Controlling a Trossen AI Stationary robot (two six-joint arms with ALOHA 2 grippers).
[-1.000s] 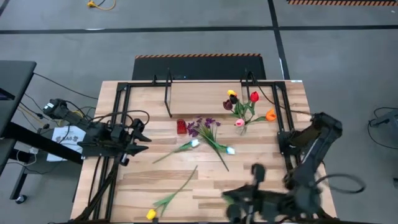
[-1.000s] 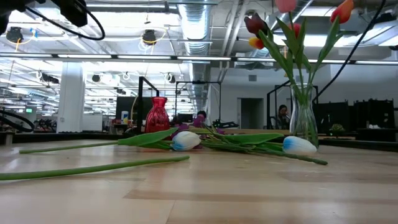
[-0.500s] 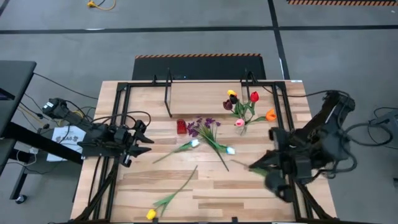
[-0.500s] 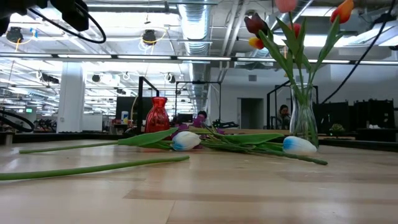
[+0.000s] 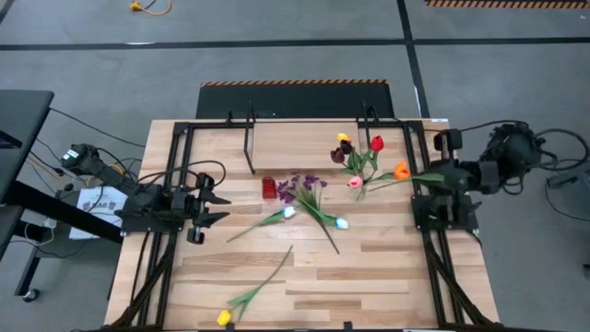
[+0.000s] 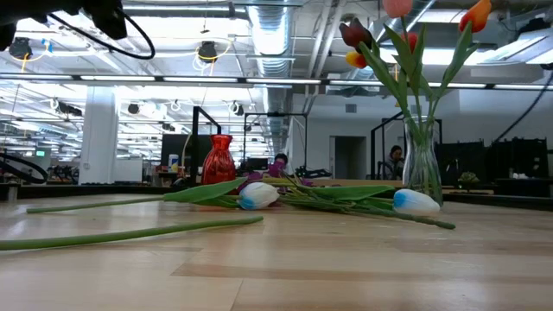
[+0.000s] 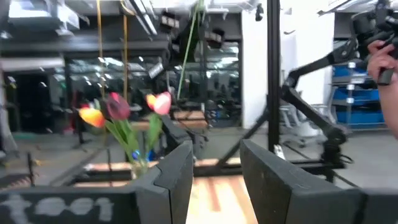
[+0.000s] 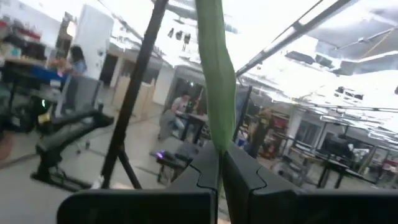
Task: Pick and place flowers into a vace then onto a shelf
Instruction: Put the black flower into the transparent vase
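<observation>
Plank desk: glass vase right of centre. Right pincer clamped on flower stem, long axis pointing leftward at vase. Left pincer part-open, empty, farther.

Both arms matte black, chunky jointed links, loose black cables looping off each. Left claw: two flat black fingers with stepped inner edges, faint white lettering on the housing. Right claw: same black angular fingers, notched seam where they meet.
</observation>
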